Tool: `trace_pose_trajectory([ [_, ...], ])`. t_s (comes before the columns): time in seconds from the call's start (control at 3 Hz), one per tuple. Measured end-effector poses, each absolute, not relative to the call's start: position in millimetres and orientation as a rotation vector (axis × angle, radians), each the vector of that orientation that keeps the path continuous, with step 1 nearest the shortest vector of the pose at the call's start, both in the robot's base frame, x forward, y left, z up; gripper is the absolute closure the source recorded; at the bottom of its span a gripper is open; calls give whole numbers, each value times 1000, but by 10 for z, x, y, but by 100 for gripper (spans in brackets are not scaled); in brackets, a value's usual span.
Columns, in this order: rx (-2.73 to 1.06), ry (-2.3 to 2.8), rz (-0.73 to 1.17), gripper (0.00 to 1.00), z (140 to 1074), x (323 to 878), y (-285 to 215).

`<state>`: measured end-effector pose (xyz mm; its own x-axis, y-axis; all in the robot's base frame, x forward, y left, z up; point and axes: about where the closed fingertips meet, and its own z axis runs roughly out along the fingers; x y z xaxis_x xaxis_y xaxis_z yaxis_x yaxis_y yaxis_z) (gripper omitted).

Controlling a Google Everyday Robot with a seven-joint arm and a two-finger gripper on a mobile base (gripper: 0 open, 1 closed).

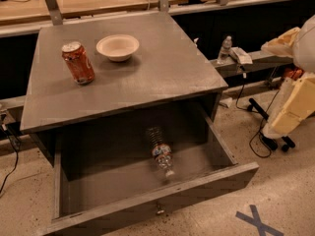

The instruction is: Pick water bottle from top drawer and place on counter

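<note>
1. Step check: the drawer (222,142) is already out from under the counter's (162,73) front edge, and nothing has been grabbed yet. So I'd call this the very start of the pick, with the reach not begun.
2. The bottle (160,151) is lying flat on the drawer floor, a bit right of centre. Its cap points toward the front panel and its base points back under the counter. It isn't touching either side wall. The knob (159,210) is just in front of it on the outside.
3. The gripper (291,107) is way off past the counter's right edge, over the floor and well apart from the bottle. It's fully open.
4. Next move, I reckon: swing in over the drawer's front edge, drop down onto the bottle, and close across the ribbed body rather than along it. The counter's front edge overhangs the back of the drawer, so there isn't much headroom there.
5. For the drop-off, the can (78,63) is near the left edge and the bowl (117,47) is toward the back. The front-right corner looks like the obvious spot.
6. Don't mix it up with the small bottle (224,49) standing beyond the right edge.
</note>
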<state>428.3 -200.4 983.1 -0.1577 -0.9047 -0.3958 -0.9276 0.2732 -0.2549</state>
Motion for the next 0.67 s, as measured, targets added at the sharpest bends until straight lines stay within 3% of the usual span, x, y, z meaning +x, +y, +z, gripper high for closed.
trace_pose_trajectory([
  [0.67, -1580, 2074, 84, 0, 9746, 4424, -1950],
])
